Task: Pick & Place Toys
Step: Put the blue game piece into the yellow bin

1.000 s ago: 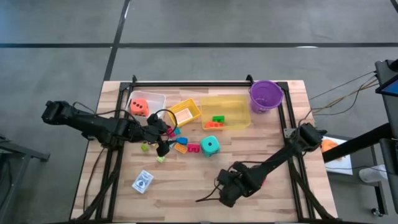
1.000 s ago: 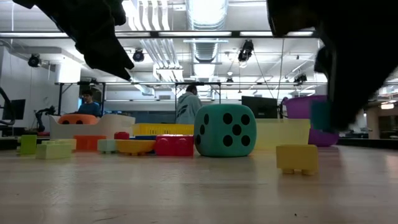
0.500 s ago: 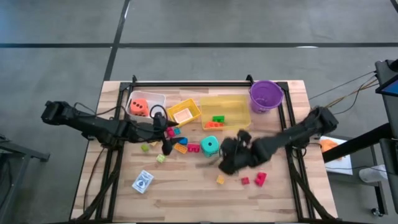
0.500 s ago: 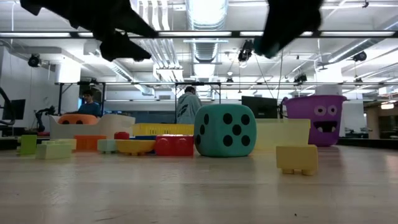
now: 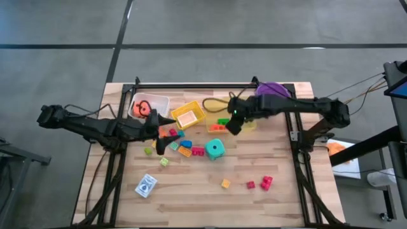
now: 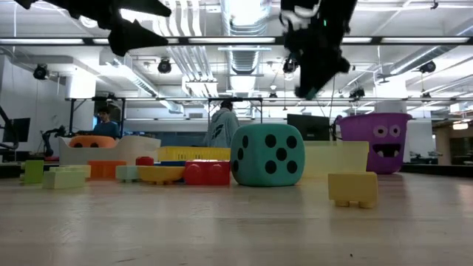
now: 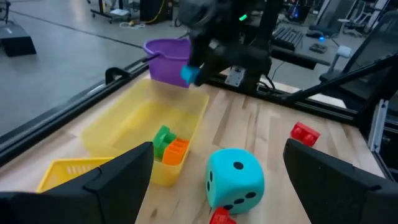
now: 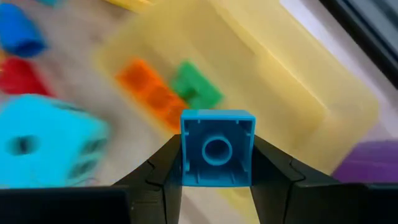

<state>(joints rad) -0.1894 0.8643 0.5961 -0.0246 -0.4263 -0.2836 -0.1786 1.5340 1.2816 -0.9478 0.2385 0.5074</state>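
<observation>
My right gripper (image 5: 231,125) is shut on a blue brick (image 8: 217,149) and hangs above the clear yellow bin (image 5: 247,121), which holds a green brick and an orange brick (image 8: 152,87). My left gripper (image 5: 166,132) stands open above the loose bricks (image 5: 180,144) left of the teal die (image 5: 215,149), with nothing between its fingers. An orange die (image 5: 143,109) lies in the clear bin at the far left. The card box (image 5: 146,185) lies flat near the table's front left. My right gripper pinches the blue brick by two opposite side walls (image 8: 186,152) between its two fingers. The fingers slant down from the table's right. The brick is lifted clear above the yellow bin, its hollow underside turned toward the wrist.
A small yellow basket (image 5: 187,116) stands between the two bins, and the purple bucket (image 5: 275,91) stands at the far right. A yellow brick (image 5: 225,184) and two red bricks (image 5: 266,183) lie toward the near right. A black frame (image 5: 191,85) rims the table.
My right gripper has swung from the table's near edge toward the far edge and upward, carrying the blue brick to a place over the yellow bin. My left gripper has risen a little and tipped its fingers up toward level.
</observation>
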